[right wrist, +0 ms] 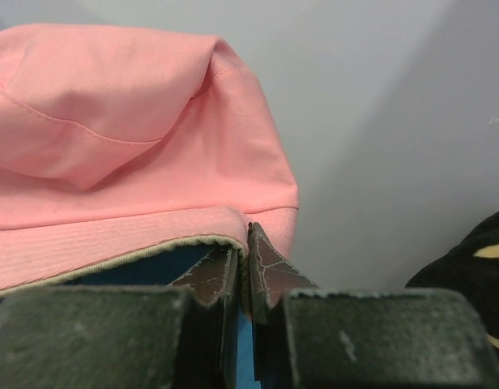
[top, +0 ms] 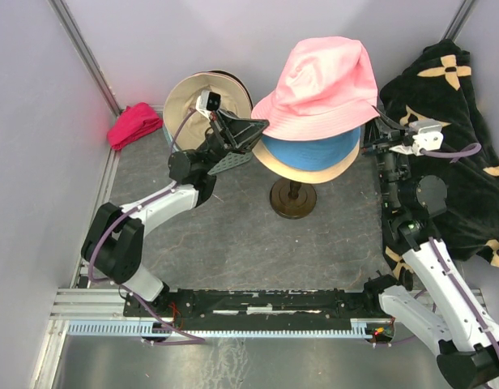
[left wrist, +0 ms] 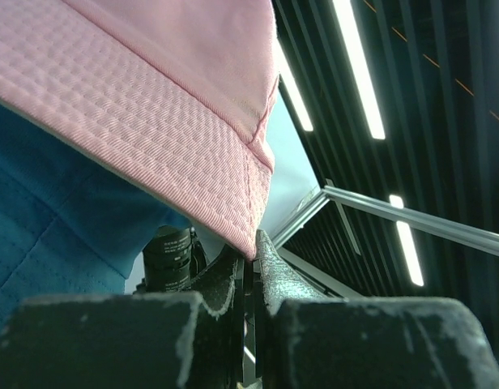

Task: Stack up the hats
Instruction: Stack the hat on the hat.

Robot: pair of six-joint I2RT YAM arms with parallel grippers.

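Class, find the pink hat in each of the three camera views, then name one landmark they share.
Top external: pink hat upper centre, topping the stack on the stand.
Left wrist: pink hat fills the upper left, brim slanting down.
Right wrist: pink hat fills the left half.
Shared landmark: the blue hat directly beneath it.

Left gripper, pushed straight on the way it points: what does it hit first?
The pink hat: the left gripper has that hat's brim edge right at its fingertips. The blue hat probably lies just behind.
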